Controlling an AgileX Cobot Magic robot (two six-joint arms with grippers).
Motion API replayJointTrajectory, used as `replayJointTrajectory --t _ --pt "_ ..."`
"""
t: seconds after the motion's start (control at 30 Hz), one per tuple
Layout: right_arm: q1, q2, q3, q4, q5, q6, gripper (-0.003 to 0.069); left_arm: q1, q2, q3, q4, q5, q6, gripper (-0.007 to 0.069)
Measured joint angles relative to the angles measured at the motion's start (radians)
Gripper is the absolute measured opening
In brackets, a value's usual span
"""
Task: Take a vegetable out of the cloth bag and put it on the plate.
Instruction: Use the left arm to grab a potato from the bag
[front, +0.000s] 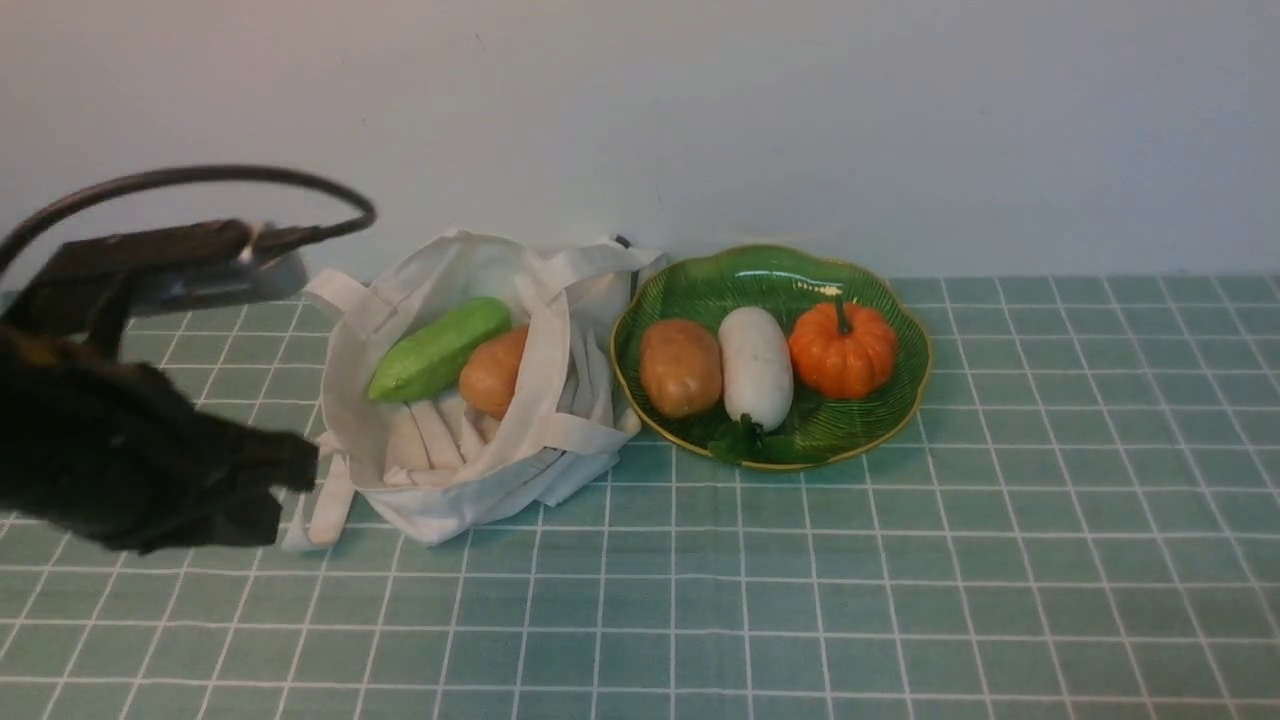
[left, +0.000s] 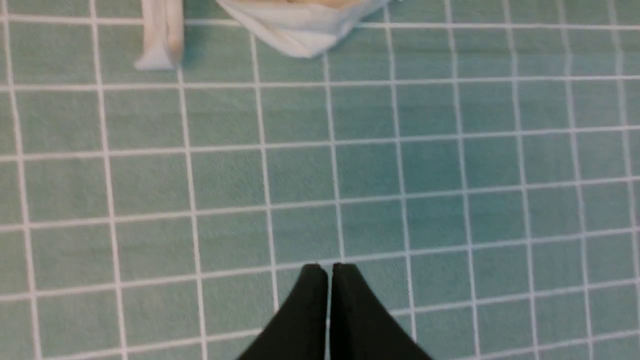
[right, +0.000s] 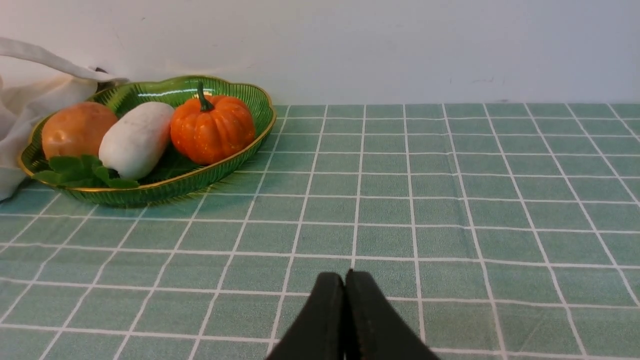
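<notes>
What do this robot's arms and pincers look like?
The left arm is bulky matte black, with a black cable arching over it. The left gripper and right gripper each have two black fingers tapering to narrow tips. No markings show.

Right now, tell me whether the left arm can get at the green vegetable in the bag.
Probably yes. The green vegetable lies uncovered in the open cloth bag, and the left gripper sits just beside the bag; its shut jaws must open first.

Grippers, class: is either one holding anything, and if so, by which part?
Nothing is held. The left gripper and the right gripper are both shut and empty.
</notes>
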Motion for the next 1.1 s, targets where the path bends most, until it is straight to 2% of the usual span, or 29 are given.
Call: replayJointTrajectory --t 0.17,0.3,0.53,0.6,0.77,0.97,1.1 --pt "0.000 0.000 0.000 0.000 0.000 0.000 -0.0016 -0.009 0.257 -0.197 0.029 -0.003 0.002 0.0001" --pt "0.000 0.000 0.000 0.000 0.000 0.000 -0.0016 -0.035 0.409 -0.352 0.093 -0.005 0.002 0.0039" --pt "0.000 0.000 0.000 0.000 0.000 0.000 -0.0016 -0.102 0.643 -0.595 0.183 -0.004 0.002 0.0182" --pt "0.000 0.000 0.000 0.000 0.000 0.000 -0.0016 -0.120 0.749 -0.712 0.217 0.009 0.003 0.0255" --pt "0.000 0.000 0.000 0.000 0.000 0.000 -0.0016 -0.130 0.932 -0.921 0.254 0.118 0.003 0.0389" --pt "0.000 0.000 0.000 0.000 0.000 0.000 -0.0016 -0.131 0.991 -0.983 0.226 0.161 0.011 0.0496" --pt "0.000 0.000 0.000 0.000 0.000 0.000 -0.0016 -0.131 0.994 -0.985 0.219 0.159 0.028 0.0526"
